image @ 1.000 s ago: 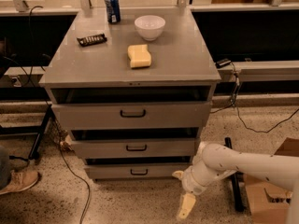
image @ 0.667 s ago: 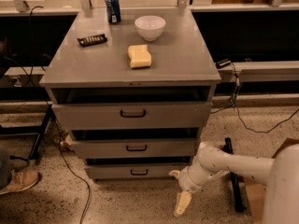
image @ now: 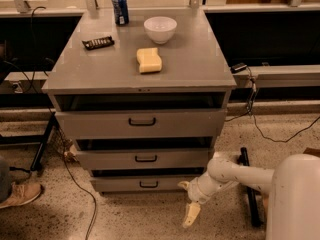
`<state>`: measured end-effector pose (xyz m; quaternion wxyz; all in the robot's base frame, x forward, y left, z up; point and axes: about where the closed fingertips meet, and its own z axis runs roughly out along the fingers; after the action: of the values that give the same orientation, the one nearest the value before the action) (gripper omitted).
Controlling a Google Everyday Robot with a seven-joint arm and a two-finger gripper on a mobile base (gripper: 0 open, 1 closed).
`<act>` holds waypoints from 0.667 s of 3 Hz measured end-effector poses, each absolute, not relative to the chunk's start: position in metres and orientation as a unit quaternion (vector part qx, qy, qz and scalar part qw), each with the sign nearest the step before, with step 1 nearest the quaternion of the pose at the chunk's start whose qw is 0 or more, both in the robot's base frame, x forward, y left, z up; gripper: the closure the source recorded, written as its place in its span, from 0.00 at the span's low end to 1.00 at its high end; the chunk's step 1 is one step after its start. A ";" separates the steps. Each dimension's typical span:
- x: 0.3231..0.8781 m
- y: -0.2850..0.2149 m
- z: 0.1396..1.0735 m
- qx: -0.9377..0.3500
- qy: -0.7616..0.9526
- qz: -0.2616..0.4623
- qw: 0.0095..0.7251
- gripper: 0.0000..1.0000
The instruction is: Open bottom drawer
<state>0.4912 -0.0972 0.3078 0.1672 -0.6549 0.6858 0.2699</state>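
We find the gripper (image: 185, 204) low by the cabinet's right front corner, jaws spread wide and holding nothing. The bottom drawer (image: 120, 185) sits just left of it in the view, shut. Its handle (image: 148, 184) is further left and slightly higher, untouched. Risks, in our judgement: the lower finger (image: 191, 215) scrapes the floor (image: 130, 219), or a high approach hooks the middle drawer (image: 110, 160) above the pincer instead.

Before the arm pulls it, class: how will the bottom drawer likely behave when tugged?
The bottom drawer looks like rigid grey metal, so it probably slides without flexing. Its small black handle gives little purchase, so a grip may slip. The tool hangs open just right of it, near the floor.
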 end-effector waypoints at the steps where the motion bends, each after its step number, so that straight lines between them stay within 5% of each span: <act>1: 0.497 -0.105 0.288 -0.666 0.690 0.239 0.152 0.00; 2: 0.513 -0.120 0.269 -0.689 0.685 0.185 0.149 0.00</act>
<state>0.5126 -0.1197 0.2690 0.1491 -0.6887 0.6849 0.1854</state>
